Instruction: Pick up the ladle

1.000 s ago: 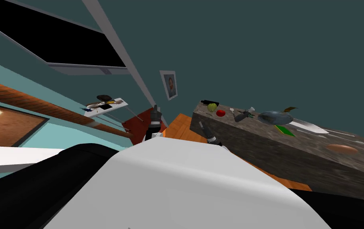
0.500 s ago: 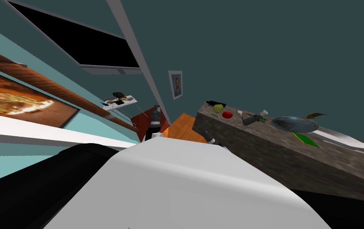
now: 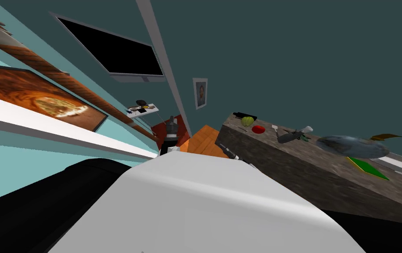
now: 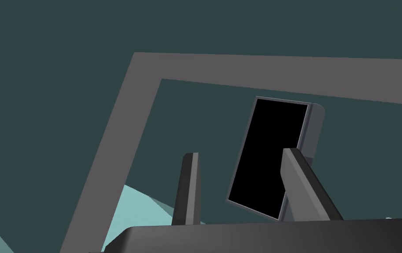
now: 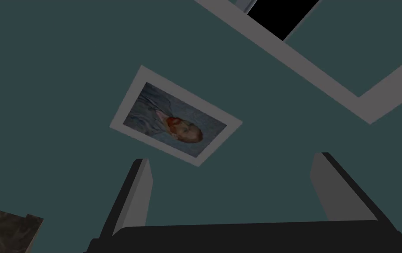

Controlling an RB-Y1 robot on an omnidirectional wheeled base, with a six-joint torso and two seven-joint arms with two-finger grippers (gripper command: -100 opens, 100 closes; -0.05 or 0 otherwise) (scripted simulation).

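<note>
On a dark stone counter [image 3: 283,162] to my right lies a dark grey utensil with a white end [image 3: 291,135], which I take for the ladle. It rests between a red tomato [image 3: 258,129] and a wide grey pan [image 3: 353,147]. My right gripper [image 3: 223,146] [image 5: 231,157] hangs open near the counter's close corner, well short of the utensil, with nothing between its fingers. The left gripper [image 3: 171,120] [image 4: 240,153] is raised ahead of my chest, open and empty.
A green apple [image 3: 247,121] and a black item sit at the counter's far end; a green board [image 3: 368,168] lies under the pan. A small white table [image 3: 142,108] with clutter stands by the far wall. Orange floor [image 3: 204,140] runs between me and the counter.
My view has swung, so the counter and its things slid right and a brown item at its near end left the picture. The left arm holds the same pose, but the right arm has moved.
</note>
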